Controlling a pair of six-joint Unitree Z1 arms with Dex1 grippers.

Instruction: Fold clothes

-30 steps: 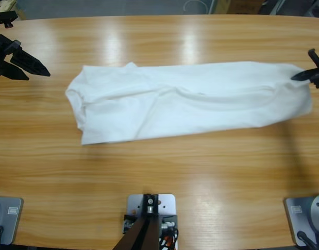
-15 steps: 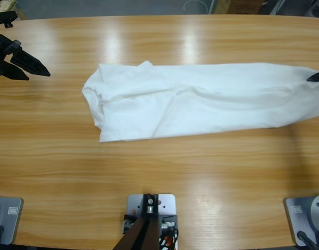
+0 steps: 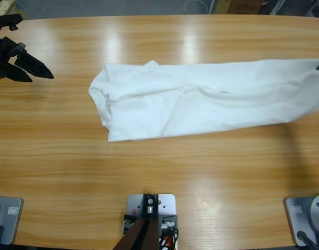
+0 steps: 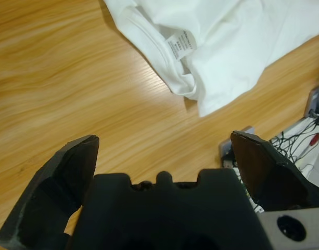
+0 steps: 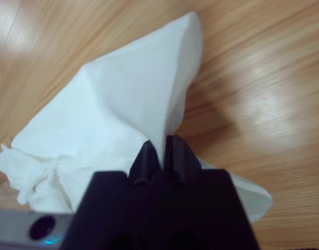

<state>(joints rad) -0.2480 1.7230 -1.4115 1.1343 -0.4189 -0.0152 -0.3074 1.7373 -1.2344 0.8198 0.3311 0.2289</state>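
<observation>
**Shirt stretched across the table, right hand pinching one end**

Bare table fills most of what we see: the white T-shirt [image 3: 201, 99] lies folded lengthwise into a long band on the wooden table [image 3: 159, 172], running from left of the middle out to the right edge of the high view. Its left end is bunched and rounded, and in the left wrist view we find the neckband with a small printed label [image 4: 179, 44] there.

We see the right hand [image 5: 162, 148] with its jaws pressed together on a peak of the shirt's fabric, which rises from the table to the jaw tips. In the high view only a dark tip of it shows at the right edge, touching the shirt's far right end.

We see the left hand [image 3: 37, 70] at the table's left edge, jaws spread wide and holding nothing, well apart from the shirt's bunched end, with bare wood between them.
</observation>
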